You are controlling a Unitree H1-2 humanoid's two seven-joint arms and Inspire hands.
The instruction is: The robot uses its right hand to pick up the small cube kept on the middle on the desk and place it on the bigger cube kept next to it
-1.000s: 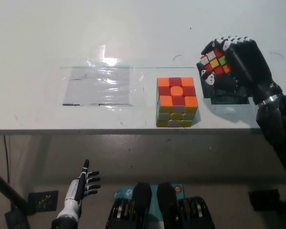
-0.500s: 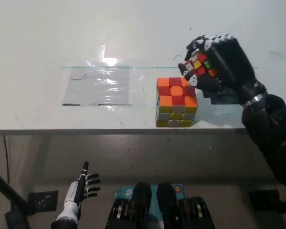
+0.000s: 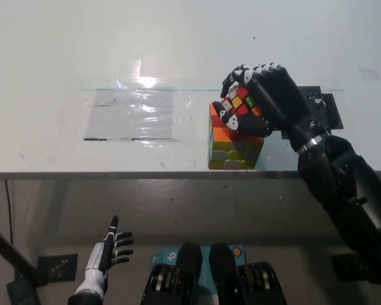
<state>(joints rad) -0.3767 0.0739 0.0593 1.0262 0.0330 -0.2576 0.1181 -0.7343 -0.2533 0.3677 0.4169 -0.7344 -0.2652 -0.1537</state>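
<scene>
My black right hand (image 3: 261,101) is shut on the small multicoloured cube (image 3: 238,103), whose red, yellow and white tiles show between the fingers. It holds the cube right over the top of the bigger cube (image 3: 233,143), which stands near the desk's front edge with orange, red and yellow faces. I cannot tell whether the small cube touches the bigger one. My white left hand (image 3: 111,248) hangs below the desk at the lower left, fingers apart and holding nothing.
A clear plastic sheet (image 3: 132,114) lies taped flat on the white desk (image 3: 51,51), left of the bigger cube. A dark square patch (image 3: 320,108) shows on the desk behind my right wrist. The desk's front edge (image 3: 114,173) runs just below the cubes.
My right hand has carried the small cube leftward from the dark patch to above the bigger cube. The left hand has stayed put.
</scene>
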